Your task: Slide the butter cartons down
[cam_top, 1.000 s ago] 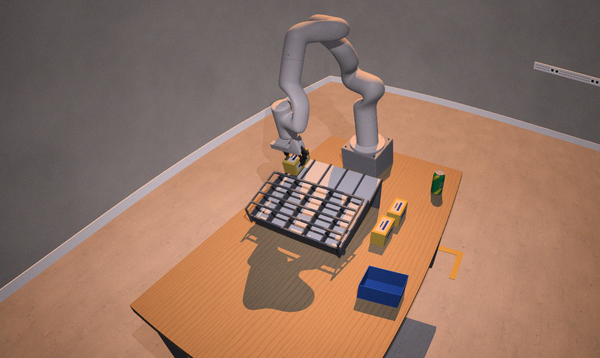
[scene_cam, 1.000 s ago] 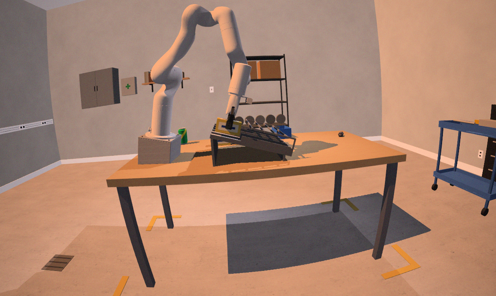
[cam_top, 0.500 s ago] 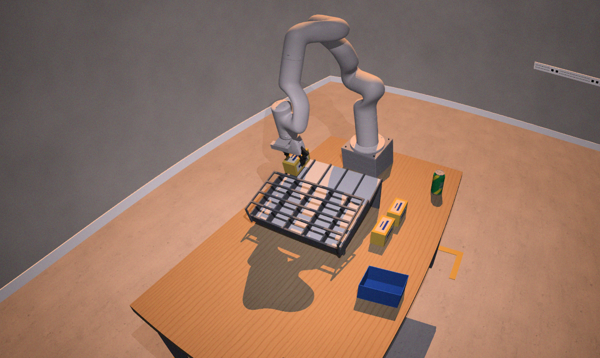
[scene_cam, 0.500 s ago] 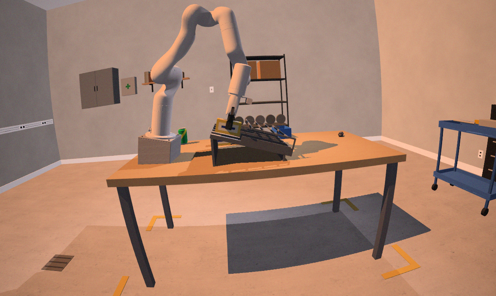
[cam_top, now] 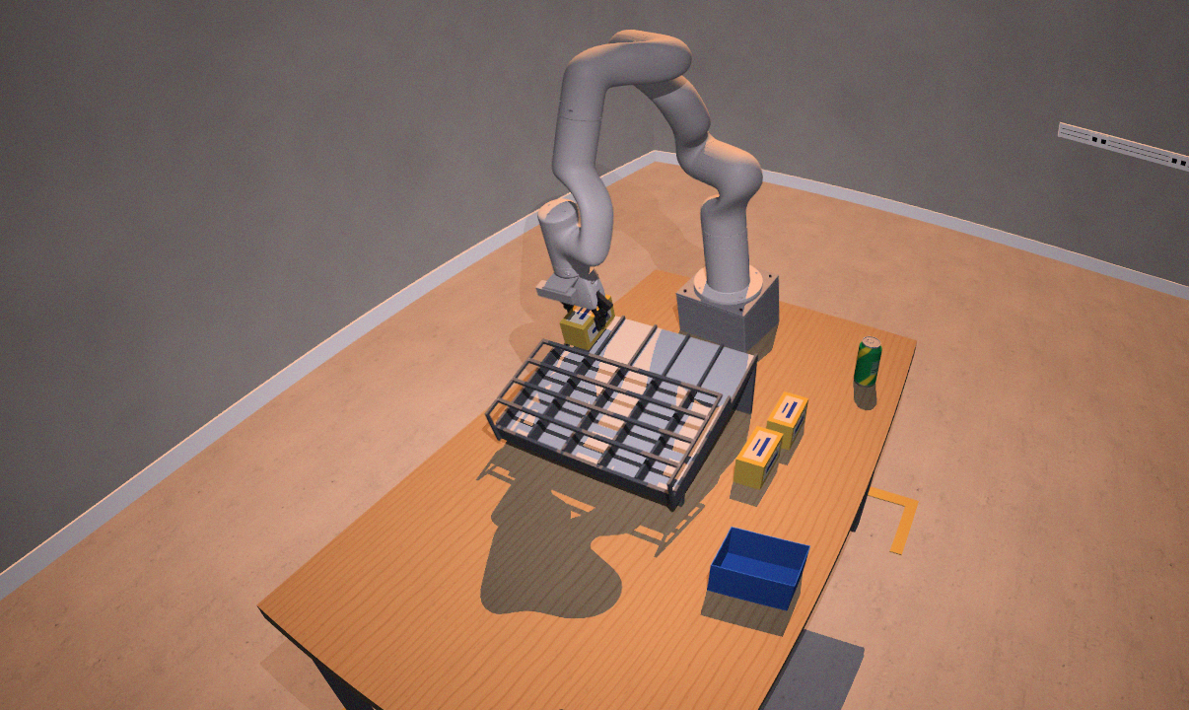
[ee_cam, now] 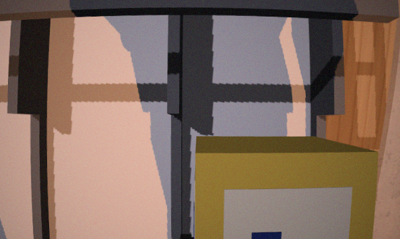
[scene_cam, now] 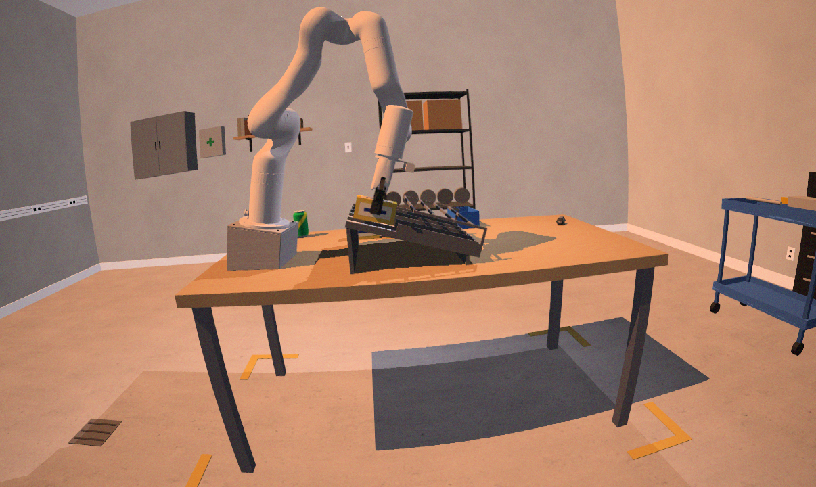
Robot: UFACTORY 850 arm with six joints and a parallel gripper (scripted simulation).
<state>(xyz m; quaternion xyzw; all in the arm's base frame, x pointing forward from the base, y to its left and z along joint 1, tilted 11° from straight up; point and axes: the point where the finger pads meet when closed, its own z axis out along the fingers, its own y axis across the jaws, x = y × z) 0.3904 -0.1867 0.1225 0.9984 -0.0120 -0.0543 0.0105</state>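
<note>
From where I stand, the black two-fingered gripper at the end of the white jointed arm has a firm grasp on a yellow box-shaped butter carton with a white and blue label. Its fingers point downward, one on each side of the carton, and the carton sits right beneath them, at the high end of the dark-framed sloped shelf with pale lanes. That's over the outermost lane, the one farthest from the two other cartons; whether its underside touches the lane I can't tell.

Down the slope from the gripper, dark bars cross above the lanes, with the stop at the low end beyond them. I see no carton down at that stop. Across the shelf from the gripper, past its far side, the two other yellow butter cartons stand near each other on the wooden table. Farther from the gripper than those, toward the shelf's low end, is an open blue rectangular bin. A green and yellow cylindrical can stands upright well apart from the gripper, beyond the arm's grey block-shaped base.
</note>
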